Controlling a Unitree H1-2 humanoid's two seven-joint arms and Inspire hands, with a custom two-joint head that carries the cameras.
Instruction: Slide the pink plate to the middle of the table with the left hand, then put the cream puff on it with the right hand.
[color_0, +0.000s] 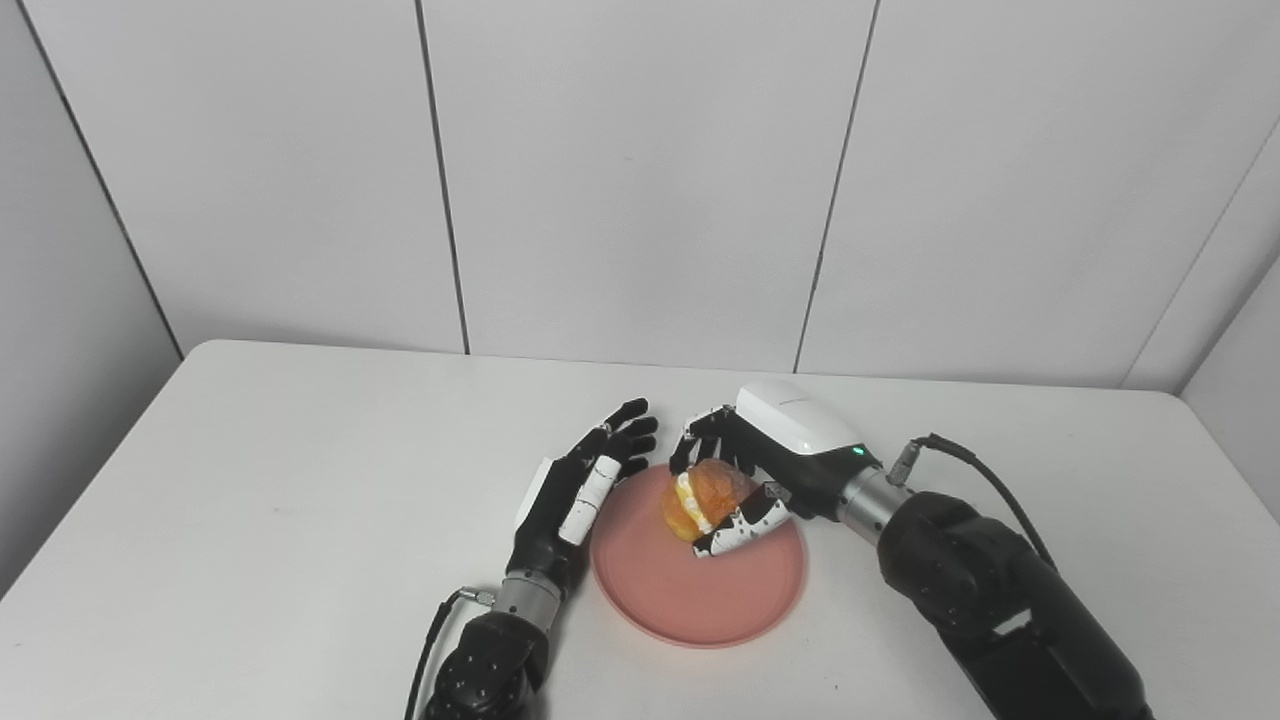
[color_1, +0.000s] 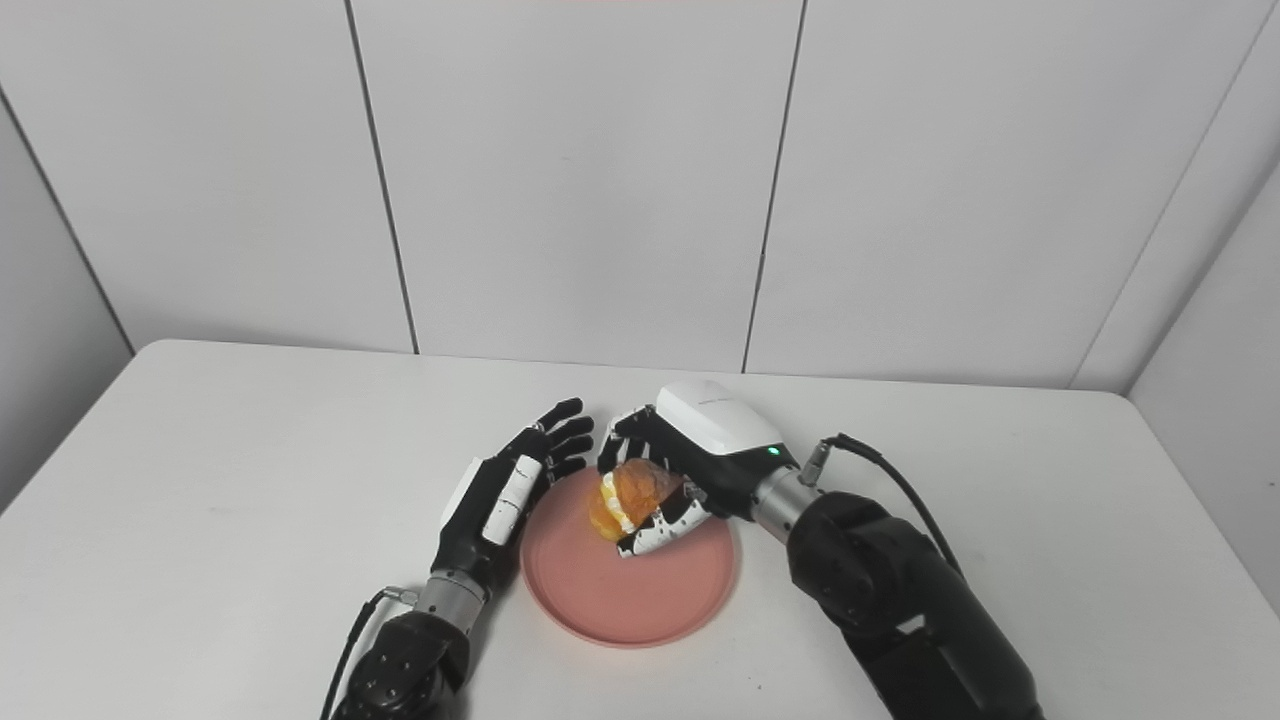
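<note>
Currently the right hand (color_0: 760, 470) is gripping the puff (color_0: 703, 497), fingers curling over its far side and the thumb (color_0: 742, 531) pressing against its near side. Puff is sitting between them, orange-brown shell with a band of white cream showing at its left end. It is hanging over the rear part of the plate (color_0: 690, 590); whether its underside is touching the plate cannot be told from either view.

Plate is lying flat on the table (color_0: 250, 520), near the middle, pink, round, its front half bare.

Left hand (color_0: 578, 490) is resting just beside the plate's left rim, fingers extended and slightly apart, holding nothing, tips pointing toward the back of the table. Its fingertips (color_0: 640, 428) are coming close to those of the right hand, a small gap showing between them. Contact between the left hand and the rim cannot be confirmed.

A cable (color_0: 975, 465) is looping from the right wrist.
</note>
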